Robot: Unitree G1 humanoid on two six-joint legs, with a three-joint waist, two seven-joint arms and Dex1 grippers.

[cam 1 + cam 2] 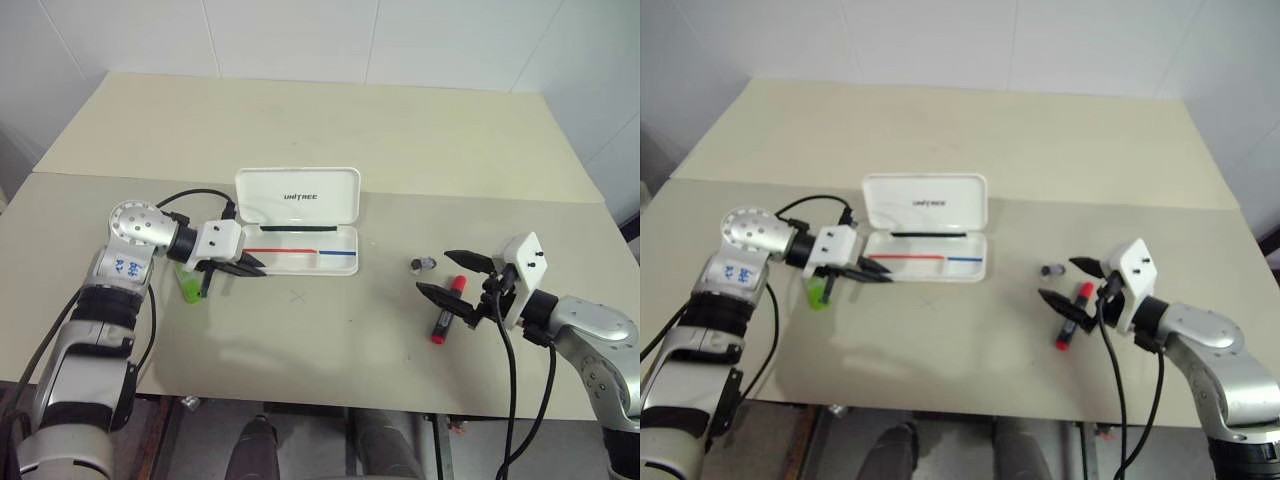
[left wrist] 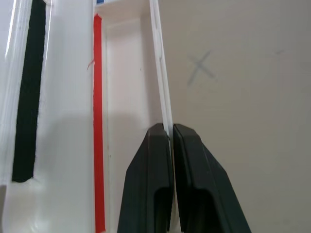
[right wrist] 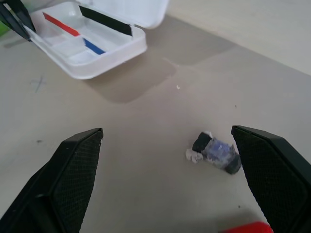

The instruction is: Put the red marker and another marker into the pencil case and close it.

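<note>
Left wrist view: left gripper is pressed together on the front wall of the case, pinching the thin rim; a pencilled X on the table lies just past it. Head views add the green marker under that wrist, on the side away from the case. Case is open, lid upright, red and blue stripe inside, no markers in it. Right gripper is spread wide, nearly level, over the red marker; small grey-blue cap lies between its fingers.
</note>
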